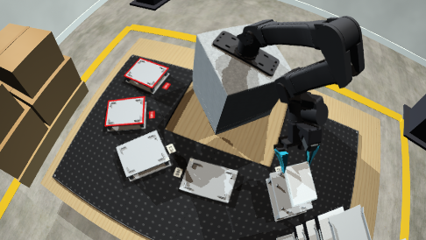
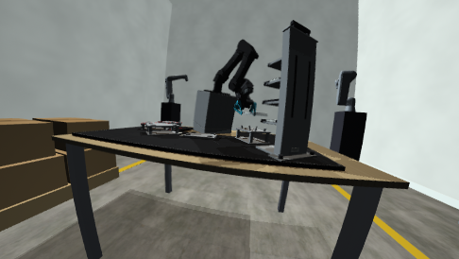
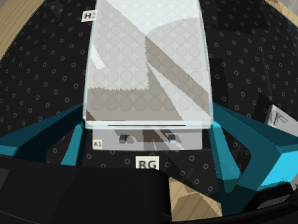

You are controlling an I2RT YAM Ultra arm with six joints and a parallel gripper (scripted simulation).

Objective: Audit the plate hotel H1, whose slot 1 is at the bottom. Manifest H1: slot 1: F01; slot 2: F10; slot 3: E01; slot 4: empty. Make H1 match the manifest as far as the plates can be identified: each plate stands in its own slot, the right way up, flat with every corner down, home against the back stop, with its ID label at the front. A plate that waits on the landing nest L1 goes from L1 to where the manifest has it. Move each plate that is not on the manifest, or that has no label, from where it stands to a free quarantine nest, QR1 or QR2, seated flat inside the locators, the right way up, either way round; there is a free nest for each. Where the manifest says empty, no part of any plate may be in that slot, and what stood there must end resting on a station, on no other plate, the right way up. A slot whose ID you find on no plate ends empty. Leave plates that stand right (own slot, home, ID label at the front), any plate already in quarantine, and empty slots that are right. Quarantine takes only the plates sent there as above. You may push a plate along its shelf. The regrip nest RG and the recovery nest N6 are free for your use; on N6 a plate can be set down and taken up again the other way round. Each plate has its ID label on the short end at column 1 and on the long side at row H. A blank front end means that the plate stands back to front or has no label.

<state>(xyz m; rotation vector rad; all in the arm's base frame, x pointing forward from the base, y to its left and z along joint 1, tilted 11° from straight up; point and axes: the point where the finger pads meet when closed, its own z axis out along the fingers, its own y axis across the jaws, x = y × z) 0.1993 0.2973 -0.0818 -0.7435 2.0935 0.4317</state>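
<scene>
Between our teal fingers sits a pale plate. The gripper stands wide and is clamped on the plate's two long sides, near the end closest to the wrist. From the side, we see the plate carried level in the air, above the regrip nest and apart from it. The nest's RG tag shows just below the plate's near edge; we cannot read any ID on the plate itself.

Beyond the plate stands the plate hotel, a tall grey tower with shelves jutting toward the arm. From above, two more grey nests lie to the left on the black mat. Farther off are the two red-edged quarantine nests.
</scene>
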